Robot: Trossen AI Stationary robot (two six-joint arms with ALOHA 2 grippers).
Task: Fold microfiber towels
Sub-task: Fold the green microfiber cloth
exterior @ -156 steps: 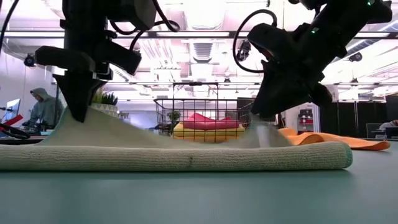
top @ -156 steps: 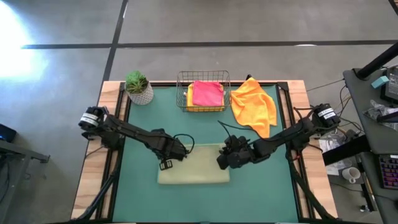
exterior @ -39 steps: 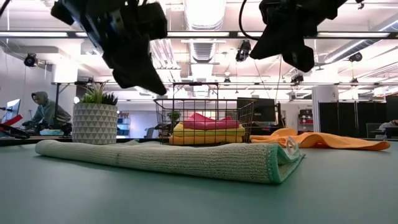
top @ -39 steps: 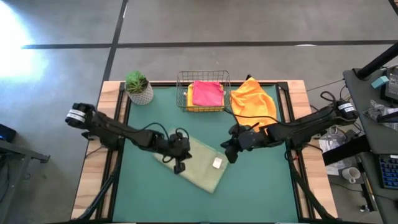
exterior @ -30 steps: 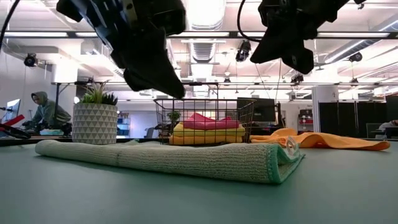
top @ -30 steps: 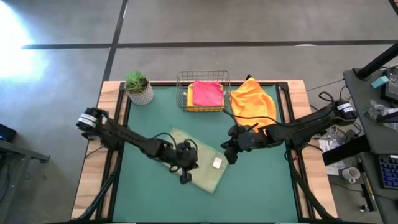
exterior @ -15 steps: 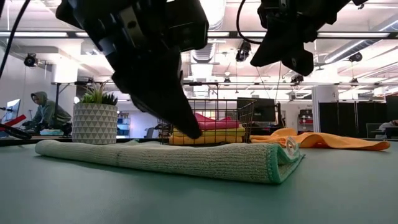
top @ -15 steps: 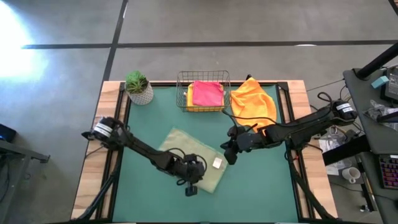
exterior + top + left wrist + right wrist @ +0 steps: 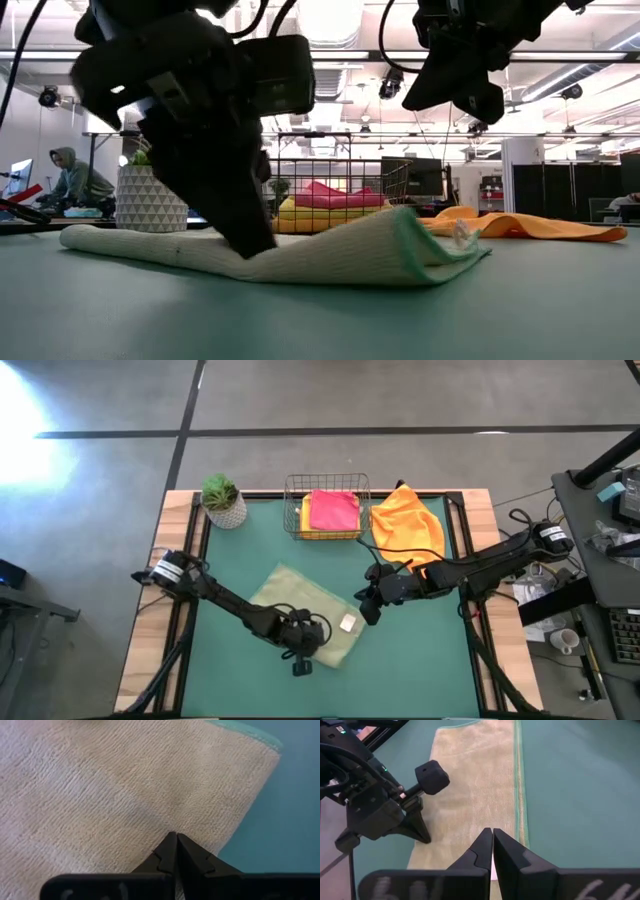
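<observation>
High view, green table (image 9: 230,550) (concrete floor (image 9: 400,400))

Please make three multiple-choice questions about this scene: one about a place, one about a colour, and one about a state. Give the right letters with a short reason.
1. Where does the pink towel lie?
A. in the wire basket
B. beside the potted plant
C. under the left gripper

2. What colour is the towel spread to the right of the basket?
A. teal
B. orange
C. pink

3. How do the left gripper's jaws stand?
A. wide open
B. shut, pressing on the sage green towel
C. shut on the plant

Answers:
1 A: the high view shows pink inside the basket.
2 B: the cloth is plainly orange.
3 B: the left wrist view shows the jaws closed against the towel.
</observation>
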